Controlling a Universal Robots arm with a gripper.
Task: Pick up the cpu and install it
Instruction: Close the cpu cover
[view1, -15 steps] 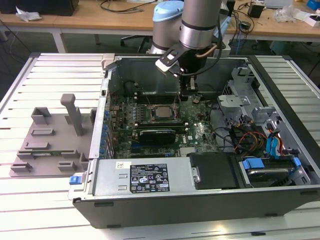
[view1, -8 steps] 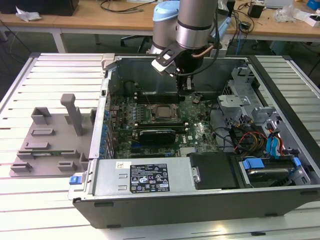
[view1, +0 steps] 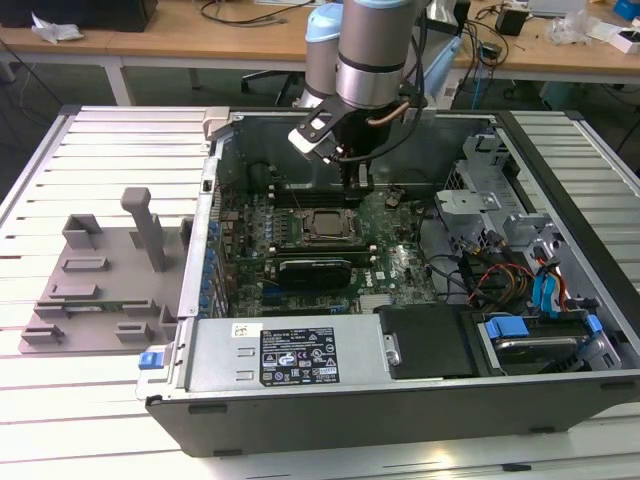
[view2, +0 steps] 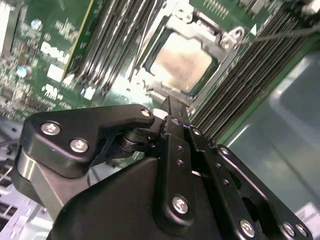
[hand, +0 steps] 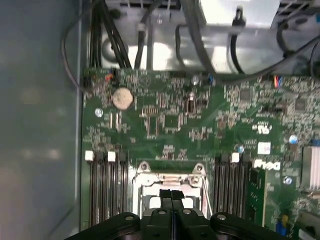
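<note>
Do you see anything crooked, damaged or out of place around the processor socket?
Nothing stands out. The cpu lies flat and square inside the socket frame. The hand hangs close by the socket, shut. Whether the cpu is fully seated, I cannot tell.

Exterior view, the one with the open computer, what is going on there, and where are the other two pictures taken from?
That is a robot arm reaching down into an open computer case lying on a slatted table. The exterior view comes from a camera off the arm. Both wrist views come from cameras riding on the arm, looking past its gripper at the green motherboard. The gripper is shut and holds nothing I can see. The cpu, a silvery square chip, sits in its socket just beyond the gripper. A grey plastic tray lies beside the case, at the exterior view's left.
</note>
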